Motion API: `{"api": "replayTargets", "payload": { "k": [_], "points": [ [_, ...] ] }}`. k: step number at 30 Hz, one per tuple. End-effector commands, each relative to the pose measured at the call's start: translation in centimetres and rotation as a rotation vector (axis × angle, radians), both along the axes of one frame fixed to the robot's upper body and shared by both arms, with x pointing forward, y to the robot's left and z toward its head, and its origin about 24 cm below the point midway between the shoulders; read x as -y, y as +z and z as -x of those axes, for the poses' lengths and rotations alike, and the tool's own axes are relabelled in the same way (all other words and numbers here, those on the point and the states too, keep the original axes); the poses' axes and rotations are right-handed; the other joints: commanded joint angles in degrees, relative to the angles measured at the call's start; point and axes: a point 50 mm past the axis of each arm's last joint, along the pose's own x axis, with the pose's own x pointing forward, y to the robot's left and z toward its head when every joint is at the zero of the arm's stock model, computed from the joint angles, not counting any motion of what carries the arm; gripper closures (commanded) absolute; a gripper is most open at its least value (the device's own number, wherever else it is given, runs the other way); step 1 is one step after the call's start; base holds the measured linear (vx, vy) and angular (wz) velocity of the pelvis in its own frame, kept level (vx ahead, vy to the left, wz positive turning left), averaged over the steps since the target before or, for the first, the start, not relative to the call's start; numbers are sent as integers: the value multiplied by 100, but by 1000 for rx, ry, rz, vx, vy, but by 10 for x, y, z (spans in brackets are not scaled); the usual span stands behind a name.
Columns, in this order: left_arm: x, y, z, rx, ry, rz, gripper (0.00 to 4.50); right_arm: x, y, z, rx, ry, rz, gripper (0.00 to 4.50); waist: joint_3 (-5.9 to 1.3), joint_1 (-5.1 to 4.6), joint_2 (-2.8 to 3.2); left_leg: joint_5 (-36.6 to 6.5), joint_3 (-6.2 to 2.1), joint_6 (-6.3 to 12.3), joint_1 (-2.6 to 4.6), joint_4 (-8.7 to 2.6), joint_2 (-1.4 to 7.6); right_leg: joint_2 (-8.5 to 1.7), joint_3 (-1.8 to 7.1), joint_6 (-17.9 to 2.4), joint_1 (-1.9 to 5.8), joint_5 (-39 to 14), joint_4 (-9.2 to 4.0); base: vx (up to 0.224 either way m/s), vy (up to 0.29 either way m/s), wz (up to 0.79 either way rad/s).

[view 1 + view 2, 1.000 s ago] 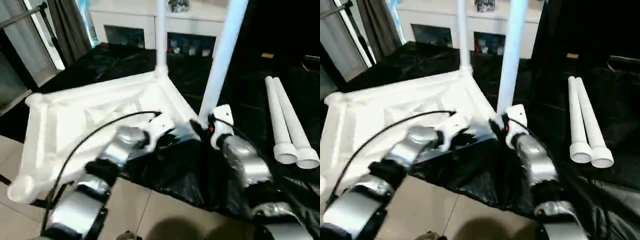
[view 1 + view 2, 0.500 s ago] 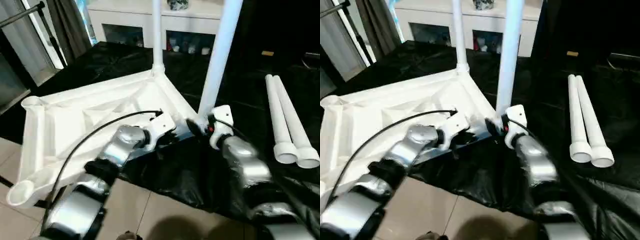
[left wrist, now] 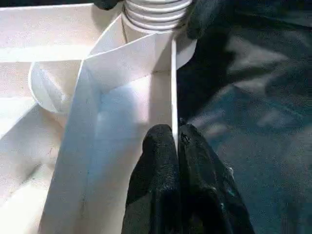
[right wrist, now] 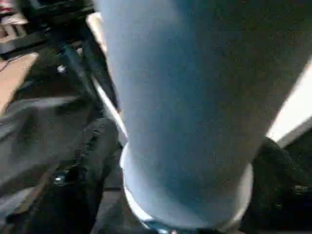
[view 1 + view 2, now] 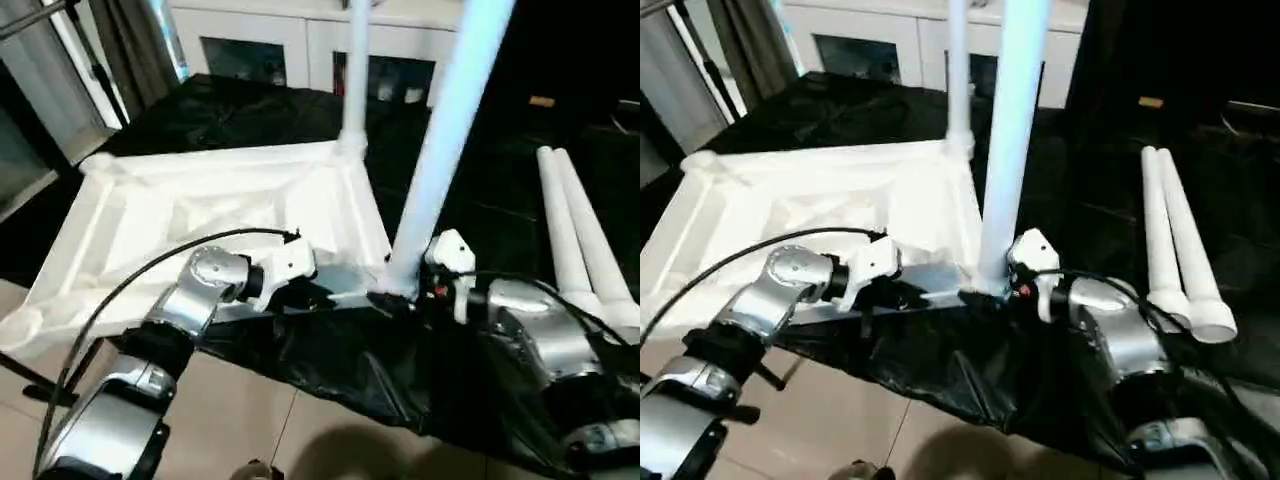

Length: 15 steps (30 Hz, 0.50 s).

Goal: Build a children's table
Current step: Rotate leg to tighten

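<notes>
The white plastic rectangular tabletop (image 5: pixel 215 215) has rotated; its near rim now runs level across frame centre.

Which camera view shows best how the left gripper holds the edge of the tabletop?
The left wrist view: the left gripper is shut on the thin side wall of the tabletop, one black finger on each face. The two eye views show that gripper at the tabletop's near edge, its grip too small to read. The right wrist view shows mainly the leg.

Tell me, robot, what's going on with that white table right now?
Left tool pinching the upturned tabletop's edge wall. Right tool at the base of the near upright leg. Far leg standing in its socket. Two spare legs lying alongside. Nothing in the way.
</notes>
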Motion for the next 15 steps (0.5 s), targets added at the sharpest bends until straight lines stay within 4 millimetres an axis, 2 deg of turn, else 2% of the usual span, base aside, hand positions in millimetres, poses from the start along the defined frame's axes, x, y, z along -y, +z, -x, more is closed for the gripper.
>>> {"api": "replayTargets", "payload": {
  "k": [1, 5, 6, 10, 13, 15],
  "points": [
    [0, -1, 2, 3, -16, -10, 450, -15, -4, 9, -34, 113, -12, 117, -384, 36, -32, -1063, -13, 537, 117, -328, 223, -344, 149, -1680, 284, -44, -331, 0, 0, 0],
    [-8, 0, 3, -7, -28, -28, 450, -15, -2, 12, -51, 147, -12, 136, -366, 48, -44, -1181, -16, 394, 116, -353, 224, -353, 147, -1598, 294, -408, -359, 0, 0, 0],
    [-9, 0, 2, -8, -27, -29, 450, -15, -2, 12, -53, 148, -14, 158, -366, 53, -43, -1182, -23, 366, 112, -360, 229, -358, 147, -1565, 293, -455, -356, 0, 0, 0],
    [-7, 0, 0, -11, 9, -9, 450, -17, -4, 13, -70, 129, -39, 170, -371, 50, -42, -1157, -24, 323, 110, -359, 225, -359, 144, -1556, 291, -445, -352, 0, 0, 0],
    [0, -2, -5, 4, 85, -1, 450, -21, -10, 6, -68, -16, -54, 178, -377, 59, -41, -1048, -26, 325, 106, -354, 221, -357, 141, -1567, 294, -307, -335, 0, 0, 0],
    [6, -4, -9, 21, 136, -10, 450, -23, -14, -1, -29, -135, -31, 178, -369, 27, -49, -1164, -30, 225, 114, -367, 204, -369, 144, -1507, 277, -559, -366, 0, 0, 0]
  ]
}}
